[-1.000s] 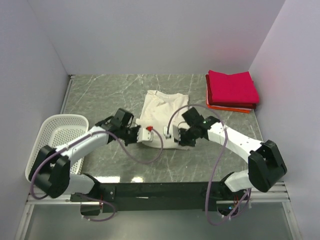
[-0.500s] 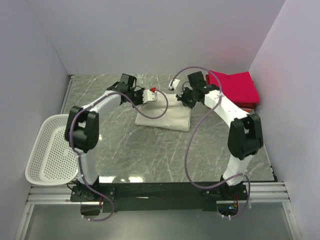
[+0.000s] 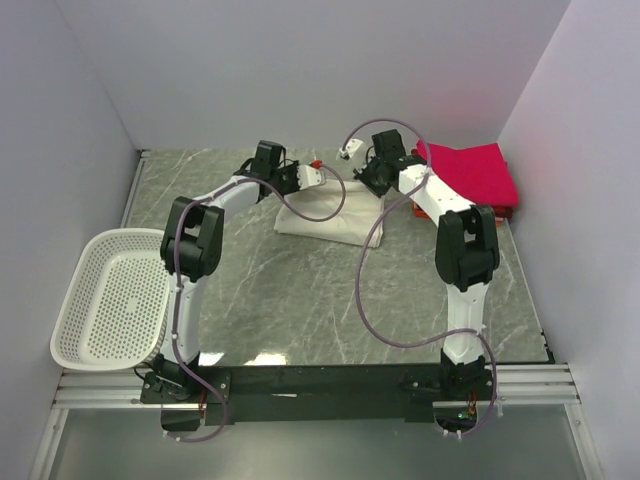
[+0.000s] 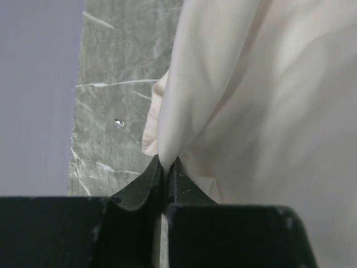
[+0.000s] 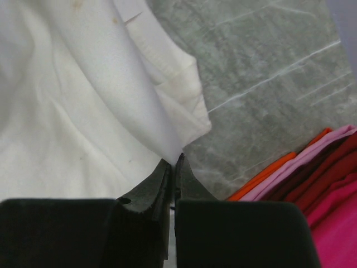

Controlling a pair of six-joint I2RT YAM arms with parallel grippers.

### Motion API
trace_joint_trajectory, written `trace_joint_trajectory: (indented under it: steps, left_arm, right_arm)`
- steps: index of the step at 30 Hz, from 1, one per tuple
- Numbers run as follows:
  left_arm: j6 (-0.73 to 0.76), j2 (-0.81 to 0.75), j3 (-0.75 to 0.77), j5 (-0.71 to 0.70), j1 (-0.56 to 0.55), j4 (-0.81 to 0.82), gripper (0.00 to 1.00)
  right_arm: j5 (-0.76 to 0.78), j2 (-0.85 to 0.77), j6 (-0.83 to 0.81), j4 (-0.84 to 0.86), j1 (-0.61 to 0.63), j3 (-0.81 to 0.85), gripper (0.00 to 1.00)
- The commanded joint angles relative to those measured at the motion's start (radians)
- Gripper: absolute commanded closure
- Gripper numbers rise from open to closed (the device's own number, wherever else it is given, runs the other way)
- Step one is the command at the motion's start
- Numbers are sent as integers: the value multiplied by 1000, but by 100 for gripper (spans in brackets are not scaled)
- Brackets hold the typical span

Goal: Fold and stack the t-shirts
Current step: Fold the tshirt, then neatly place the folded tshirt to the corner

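Grey-green marbled tabletop (image 3: pixel 300 300) carries the work. Left gripper (image 4: pixel 165 162) and right gripper (image 5: pixel 173 161) are each closed tight, pinching an edge of the large cream-white cloth t-shirt (image 3: pixel 325 215) at upper centre, probably to keep the fold edge straight. Folded crimson-pink and orange-red t-shirts (image 3: pixel 465 178) lie stacked at upper right.

1 cream-white t-shirt (image 3: pixel 325 215) lies at upper centre of the top view. At upper right is 1 stack of folded shirts (image 3: pixel 465 175). Its edges show 4 colour bands: orange-red, pale pink, dark red and crimson. How many shirts that makes cannot be told. 1 white basket (image 3: pixel 115 300) sits at lower left. There are 2 arms, left arm (image 3: pixel 190 235) and right arm (image 3: pixel 465 245). There are 2 hands, left hand (image 4: pixel 165 167) and right hand (image 5: pixel 174 164), and 1 surface (image 3: pixel 320 300).
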Motion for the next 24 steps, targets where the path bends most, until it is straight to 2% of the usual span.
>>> trace_joint_trajectory:
  steps: [1,3,4,5,6,7,8,9,10,12,13,15,16,18,19,22,24]
  left_arm:
    - [-71,35,66,-41,11,71,100]
    - [-140,40,66,-110,11,122,79]
    - [-233,35,66,-135,11,180,64]
    - [-282,29,71,-158,11,199,36]
    - [-331,23,80,-220,11,214,20]
    - [-421,3,89,-245,11,222,11]
    - [-465,-9,115,-270,14,216,3]
    - [-508,-28,124,-290,16,214,1]
    - [-625,-69,129,-367,17,220,1]
    - [-736,-115,146,-419,20,182,0]
    - [-831,-152,155,-378,25,152,1]
    - [-920,-178,172,-259,40,-2,1]
    - [-950,-198,154,-161,43,-29,2]
    - [-994,-210,121,-42,45,-79,7]
    - [-1013,-207,94,40,46,-86,12]
    - [-1108,-162,68,130,46,-122,24]
    - [-1161,-134,52,169,45,-120,26]
  right_arm:
    - [55,47,40,59,-7,84,100]
    - [87,68,67,75,-9,122,90]
    - [94,79,91,78,-10,131,75]
    - [109,79,105,98,-9,133,54]
    - [132,74,123,115,-10,125,48]
    - [132,53,161,127,-12,116,44]
    - [132,38,186,153,-25,93,35]
    - [132,21,221,164,-33,79,31]
    - [112,-5,285,156,-42,76,30]
    - [22,-31,350,97,-77,64,30]
    - [-62,-56,425,81,-90,35,30]
    - [-131,-79,543,40,-119,3,30]
    - [-215,-81,585,29,-130,-28,30]
    - [-277,-71,684,-5,-148,-54,30]
    - [-296,-64,718,-14,-148,-68,29]
    - [-296,-27,800,-11,-151,-83,27]
    - [-250,11,853,4,-153,-70,27]
